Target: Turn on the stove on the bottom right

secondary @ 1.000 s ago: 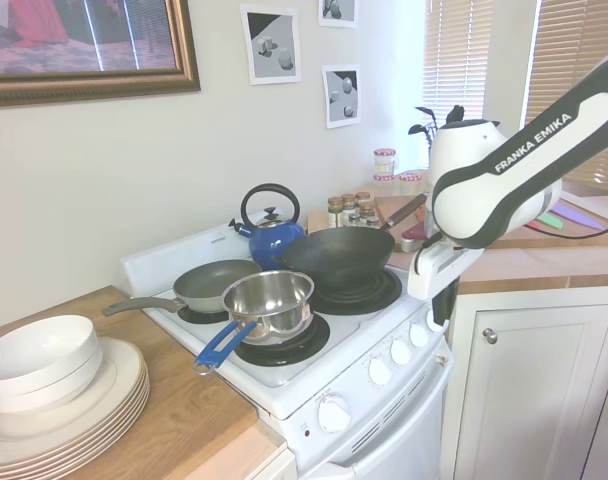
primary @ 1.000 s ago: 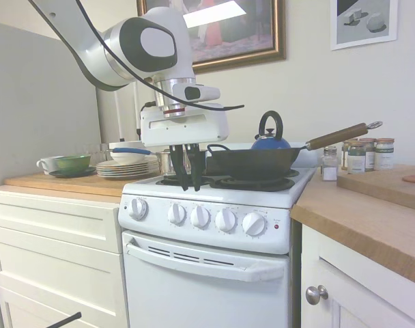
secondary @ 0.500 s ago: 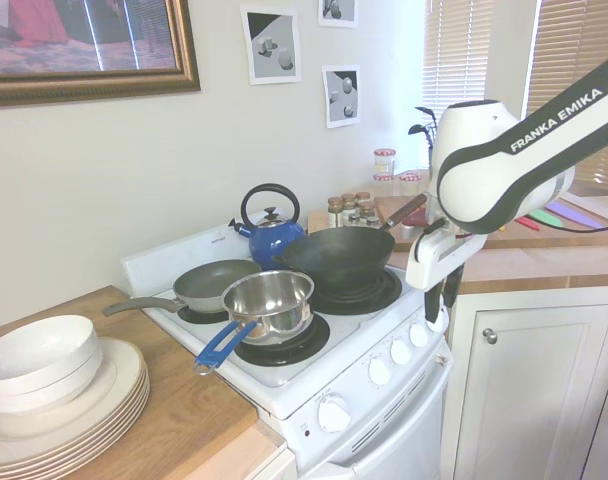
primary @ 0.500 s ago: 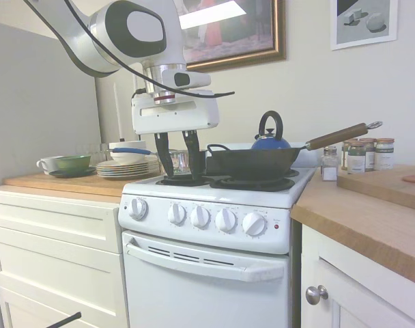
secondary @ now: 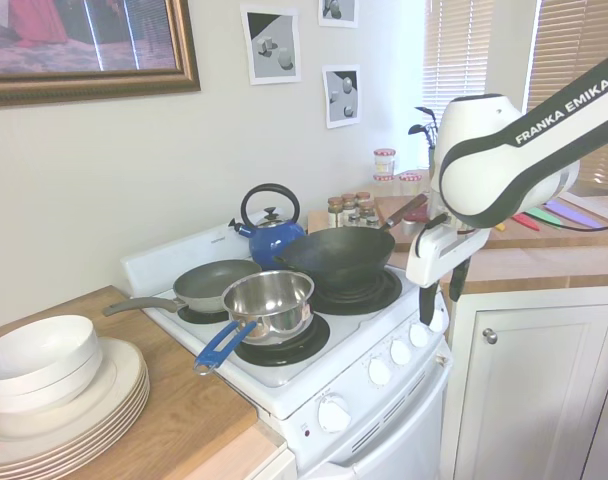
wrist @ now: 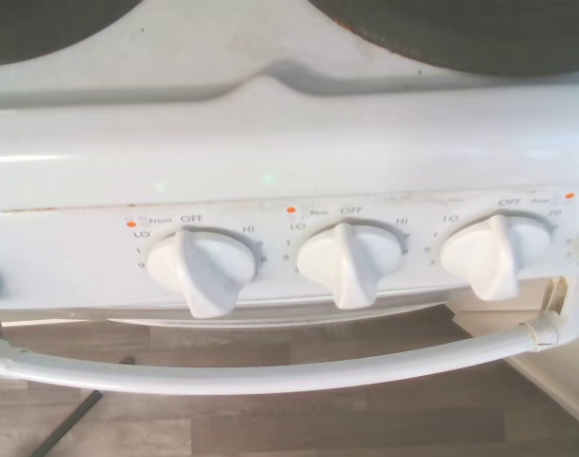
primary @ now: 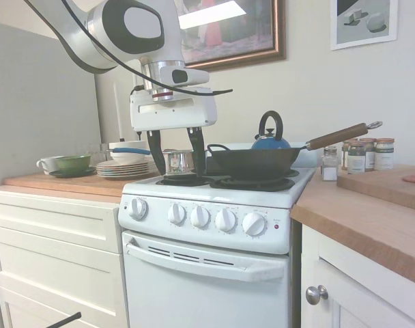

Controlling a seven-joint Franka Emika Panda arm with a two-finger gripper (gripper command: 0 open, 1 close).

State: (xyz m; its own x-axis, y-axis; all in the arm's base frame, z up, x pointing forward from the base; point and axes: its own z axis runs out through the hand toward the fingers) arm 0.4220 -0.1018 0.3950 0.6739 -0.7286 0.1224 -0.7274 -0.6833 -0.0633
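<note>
From the first exterior view we see the white stove [primary: 214,266] between wooden desks [primary: 371,219], its five knobs [primary: 225,219] in a row across the front panel; our pincer [primary: 176,152] hangs above the panel's left half, jaws spread wide and holding nothing. From the second exterior view we see the pincer [secondary: 441,296] just off the stove's front edge, near the wok [secondary: 336,256]. In the wrist view we see three knobs [wrist: 349,262] pointing at OFF above the oven-door handle [wrist: 270,371].

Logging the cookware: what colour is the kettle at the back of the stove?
Blue, with a black handle: the kettle shows best in the second exterior view.
</note>
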